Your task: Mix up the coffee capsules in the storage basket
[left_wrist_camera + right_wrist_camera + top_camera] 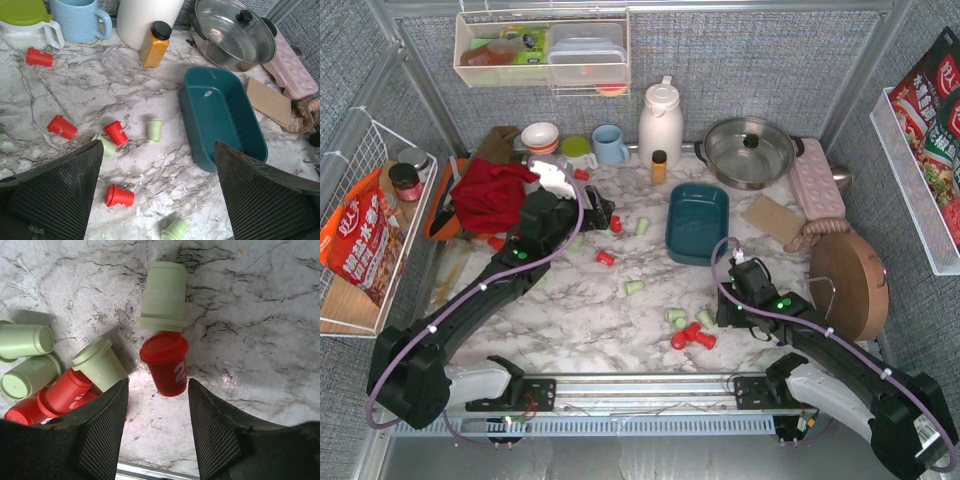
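Because the red capsule looks light and slick, the half-open right end effector should pinch its sides.

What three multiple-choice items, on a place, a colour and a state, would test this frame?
1. The storage basket lies: A on the back wall; B on the table beside the steel pot; C in a gripper.
2. The capsule just ahead of the right gripper is: A green; B blue; C red.
3. The left gripper is: A open and empty; B shut on a capsule; C shut on a cup.
Key: 1 B, the left wrist view shows it by the pot; 2 C, red in the right wrist view; 3 A, fingers wide apart, holding nothing.
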Robot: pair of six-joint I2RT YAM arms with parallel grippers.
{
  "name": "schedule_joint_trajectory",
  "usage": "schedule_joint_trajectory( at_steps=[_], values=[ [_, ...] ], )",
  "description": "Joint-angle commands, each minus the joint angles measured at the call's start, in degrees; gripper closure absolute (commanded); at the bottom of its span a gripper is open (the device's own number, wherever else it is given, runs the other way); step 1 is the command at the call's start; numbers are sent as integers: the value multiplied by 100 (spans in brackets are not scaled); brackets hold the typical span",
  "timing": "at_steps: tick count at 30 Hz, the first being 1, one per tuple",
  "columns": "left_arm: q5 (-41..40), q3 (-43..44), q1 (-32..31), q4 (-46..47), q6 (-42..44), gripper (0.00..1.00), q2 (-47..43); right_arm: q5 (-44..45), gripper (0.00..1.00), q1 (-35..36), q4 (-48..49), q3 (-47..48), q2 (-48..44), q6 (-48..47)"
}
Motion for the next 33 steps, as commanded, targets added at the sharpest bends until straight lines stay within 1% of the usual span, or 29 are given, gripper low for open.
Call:
schedule_joint_trajectory(
  at_steps=[1,8,12,14,18,22,27,30,33],
  values=[
    [96,78,11,47,-6,1,8,68,44,5,274,103,385,-22],
    [166,92,8,45,-32,1,-12,291,44,5,143,431,1210,79],
    [194,108,2,36,-49,1,-60,284,45,14,107,551,1487,66],
    [195,96,3,32,-50,1,-97,282,46,27,94,571,1546,66],
    [180,85,4,45,-30,1,-175,280,57,48,96,585,1586,66],
    [163,81,9,54,-24,1,-221,292,63,79,95,595,1589,56],
    [160,82,5,52,-24,1,-238,301,74,116,72,586,1541,57],
    [160,78,6,54,-25,1,-244,242,78,119,-34,622,1421,49],
    [143,72,6,58,-12,1,-256,246,78,119,-311,860,1056,-10]
  ],
)
